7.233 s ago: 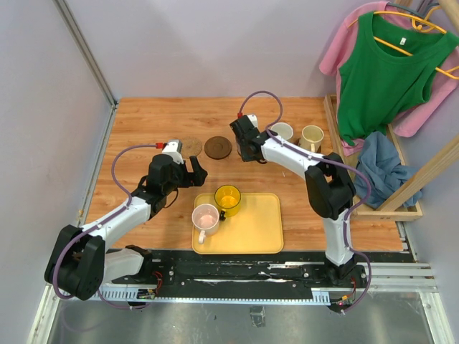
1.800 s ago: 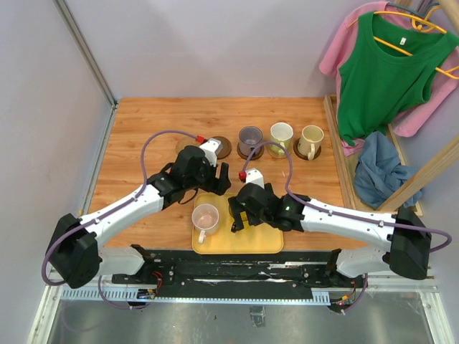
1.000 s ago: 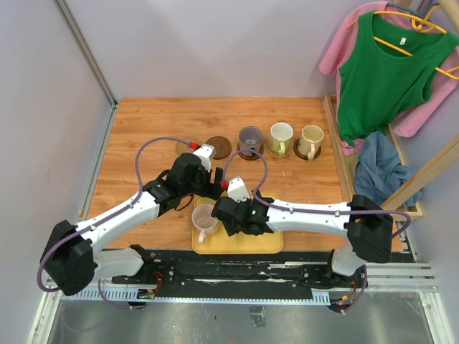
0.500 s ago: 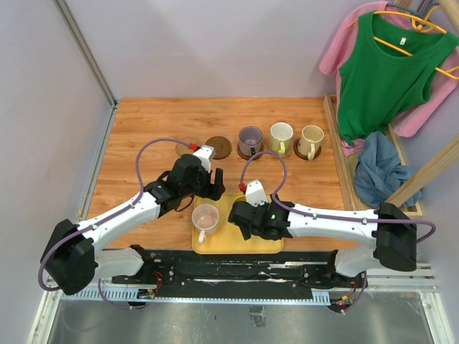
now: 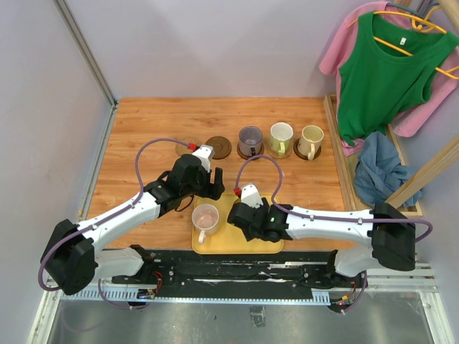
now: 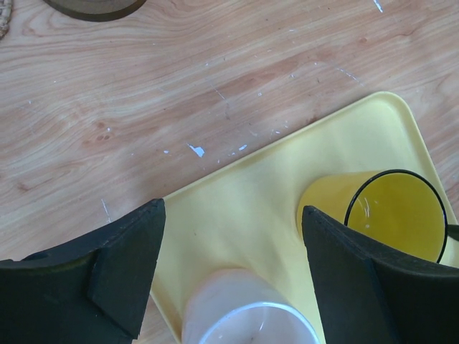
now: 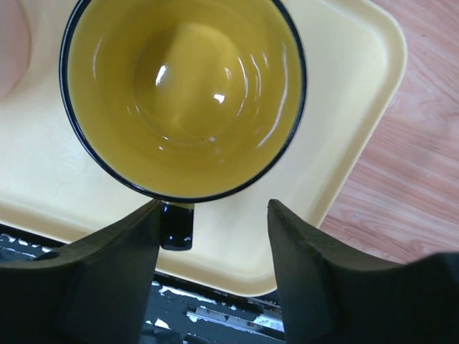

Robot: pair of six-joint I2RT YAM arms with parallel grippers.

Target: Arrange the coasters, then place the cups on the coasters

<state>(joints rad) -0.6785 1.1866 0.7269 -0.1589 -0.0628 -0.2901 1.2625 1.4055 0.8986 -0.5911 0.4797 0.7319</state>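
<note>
A yellow cup [image 7: 183,93] stands on the yellow tray [image 7: 344,107]. Its black handle [image 7: 176,223] sits between the jaws of my right gripper [image 7: 211,265], against the left finger; the jaws stand apart and the gripper is open. A pink cup [image 5: 206,215] stands on the tray's left part. My left gripper [image 6: 229,279] hangs open over the tray's far-left corner, with the pink cup [image 6: 244,315] below it and the yellow cup [image 6: 380,211] to its right. At the back, grey-purple [image 5: 249,138], pale [image 5: 281,135] and cream [image 5: 311,138] cups stand on coasters. One tan coaster [image 5: 183,147] and one dark brown coaster [image 5: 218,147] lie bare.
The tray [image 5: 269,236] lies at the table's near edge, just ahead of the black base rail [image 5: 237,269]. A wooden rack [image 5: 373,208] with a blue cloth [image 5: 380,168] and hanging green and pink garments borders the right side. A grey wall runs along the left.
My right wrist has moved from the cups at the back to over the tray. The left arm has shifted to the right; the yellow cup has moved to the right on the tray.
</note>
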